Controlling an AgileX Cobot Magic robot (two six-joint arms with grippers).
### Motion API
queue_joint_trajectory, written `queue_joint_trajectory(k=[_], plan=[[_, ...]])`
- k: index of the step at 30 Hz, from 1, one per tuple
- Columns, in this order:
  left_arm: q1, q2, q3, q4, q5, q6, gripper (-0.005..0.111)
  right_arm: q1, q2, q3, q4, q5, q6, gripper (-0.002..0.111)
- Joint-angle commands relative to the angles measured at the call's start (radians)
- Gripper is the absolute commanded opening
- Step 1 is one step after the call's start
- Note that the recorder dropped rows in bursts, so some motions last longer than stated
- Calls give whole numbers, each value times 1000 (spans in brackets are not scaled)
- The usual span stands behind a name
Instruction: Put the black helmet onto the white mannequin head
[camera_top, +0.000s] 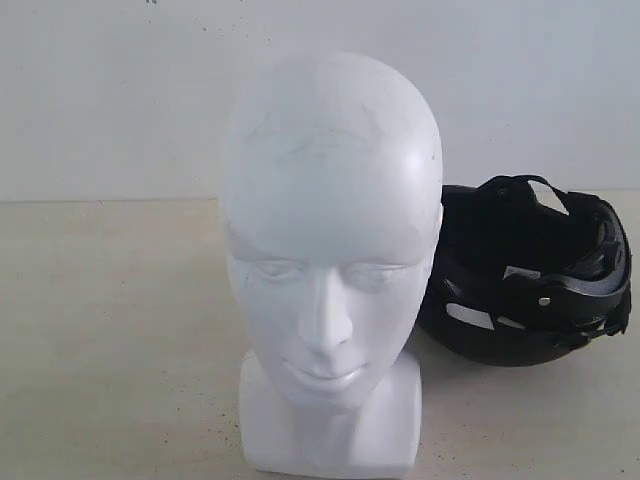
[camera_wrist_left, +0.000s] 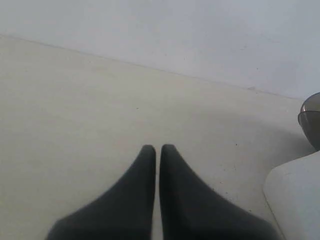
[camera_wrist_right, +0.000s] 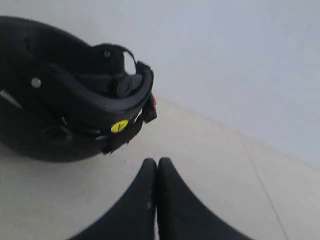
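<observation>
From here, all that shows of the left gripper (camera_wrist_left: 158, 148) is its pair of matt black jaws, smooth-skinned, broad at the base and sweeping inward to narrow, rounded tips. The right gripper (camera_wrist_right: 157, 161) has the same black, horn-shaped pair, with a tiny pale fleck on one.

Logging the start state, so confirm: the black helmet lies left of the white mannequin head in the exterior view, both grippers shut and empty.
Wrong side. The exterior view shows the black helmet right of the white mannequin head, partly behind it. The rest holds: the left gripper and the right gripper are shut and empty.
</observation>
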Motion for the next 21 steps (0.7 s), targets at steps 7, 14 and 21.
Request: queue_joint_trajectory(k=[7,14,21], plan=[[-6,-3,2,-7,0,0,4,-6,-5,0,309,-958,638,0],[-6,-3,2,-7,0,0,4,-2,128,-540,-17,206,612,0],[-6,-3,2,-7,0,0,4,91,226,-631,-14,717,606,0]])
